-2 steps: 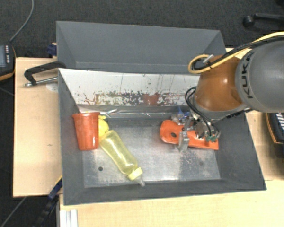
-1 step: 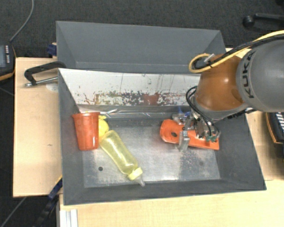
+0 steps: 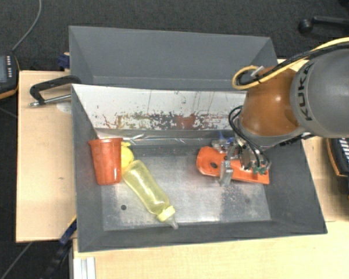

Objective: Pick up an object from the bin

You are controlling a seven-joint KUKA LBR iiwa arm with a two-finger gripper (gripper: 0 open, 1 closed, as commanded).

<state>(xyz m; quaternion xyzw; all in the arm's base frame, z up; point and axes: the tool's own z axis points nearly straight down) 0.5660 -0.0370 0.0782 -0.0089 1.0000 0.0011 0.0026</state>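
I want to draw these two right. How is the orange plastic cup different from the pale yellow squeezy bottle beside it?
The orange plastic cup is orange-red; the pale yellow squeezy bottle looks see-through. The cup is short and wide; the bottle is longer and ends in a narrow nozzle. The bottle lies slanted on its side; the cup sits by the left wall. Both are in the bin's left part.
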